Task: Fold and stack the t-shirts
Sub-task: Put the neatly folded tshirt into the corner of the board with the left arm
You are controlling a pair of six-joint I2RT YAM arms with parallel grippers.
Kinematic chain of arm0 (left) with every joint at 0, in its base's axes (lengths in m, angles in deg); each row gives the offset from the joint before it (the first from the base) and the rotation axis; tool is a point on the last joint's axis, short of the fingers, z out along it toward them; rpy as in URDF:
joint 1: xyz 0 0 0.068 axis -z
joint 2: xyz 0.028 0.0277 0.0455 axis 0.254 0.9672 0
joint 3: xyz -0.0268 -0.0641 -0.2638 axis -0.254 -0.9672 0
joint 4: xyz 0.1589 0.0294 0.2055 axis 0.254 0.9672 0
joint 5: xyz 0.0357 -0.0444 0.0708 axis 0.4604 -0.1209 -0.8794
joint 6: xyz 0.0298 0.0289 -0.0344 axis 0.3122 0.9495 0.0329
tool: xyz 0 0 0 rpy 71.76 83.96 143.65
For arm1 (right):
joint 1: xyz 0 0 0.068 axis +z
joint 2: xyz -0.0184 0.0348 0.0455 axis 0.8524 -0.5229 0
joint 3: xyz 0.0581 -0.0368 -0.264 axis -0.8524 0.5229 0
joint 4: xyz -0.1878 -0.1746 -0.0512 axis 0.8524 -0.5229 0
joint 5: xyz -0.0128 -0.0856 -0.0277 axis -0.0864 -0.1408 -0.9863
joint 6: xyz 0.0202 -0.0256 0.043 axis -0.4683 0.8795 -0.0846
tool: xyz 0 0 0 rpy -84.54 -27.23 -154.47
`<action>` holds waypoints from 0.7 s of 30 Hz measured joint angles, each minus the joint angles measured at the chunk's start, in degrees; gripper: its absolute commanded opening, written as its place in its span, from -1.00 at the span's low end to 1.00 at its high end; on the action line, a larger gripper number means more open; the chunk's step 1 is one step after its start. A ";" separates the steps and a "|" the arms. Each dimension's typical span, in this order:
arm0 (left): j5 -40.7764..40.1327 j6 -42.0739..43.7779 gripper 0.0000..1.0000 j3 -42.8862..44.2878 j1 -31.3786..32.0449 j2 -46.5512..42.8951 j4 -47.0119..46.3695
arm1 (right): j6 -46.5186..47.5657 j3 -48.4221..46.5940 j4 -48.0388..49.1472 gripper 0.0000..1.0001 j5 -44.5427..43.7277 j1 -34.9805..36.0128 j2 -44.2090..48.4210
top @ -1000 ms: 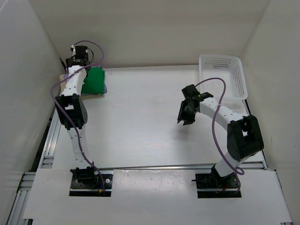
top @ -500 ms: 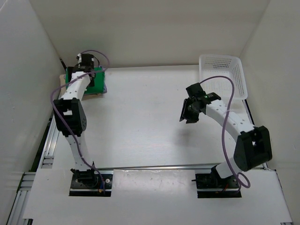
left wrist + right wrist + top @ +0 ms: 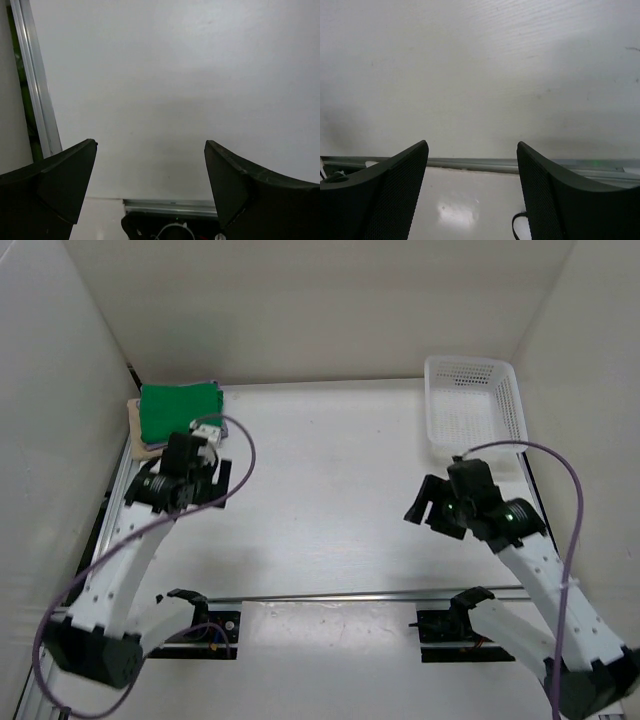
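Observation:
The t-shirts lie folded in a stack at the table's far left corner. The bright green one is on top, and the tan one's edge peeks out at the left below it. A purple shirt's edge shows below the green one. My left gripper hangs just in front of the stack, apart from it and open. In the left wrist view, bare table, the metal rail and a black arm base show between the left gripper's fingers. My right gripper hovers over the table's right half, open and empty. The right wrist view shows the right gripper the same way.
A white mesh basket stands empty at the far right corner. White walls close in the table on three sides. A metal rail runs along the near edge by the arm bases, and another runs down the left side.
My left arm has drawn back from the green shirt toward the near side and its jaws have opened wide. My right arm has swung nearer and higher, and its jaws have opened wider.

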 measured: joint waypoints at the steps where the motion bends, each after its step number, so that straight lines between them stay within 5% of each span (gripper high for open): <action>1: 0.76 0.00 1.00 -3.13 -0.85 -3.76 1.18 | -0.63 0.74 -1.09 0.59 -0.37 0.00 2.58; 10: 1.46 -0.02 1.00 -24.74 -12.48 -21.97 7.43 | -6.97 3.45 -7.78 0.71 -2.10 0.00 16.20; 21: 7.69 -0.09 1.00 -27.39 -17.03 -27.28 9.22 | -11.37 9.38 -8.66 0.76 -1.18 0.00 18.01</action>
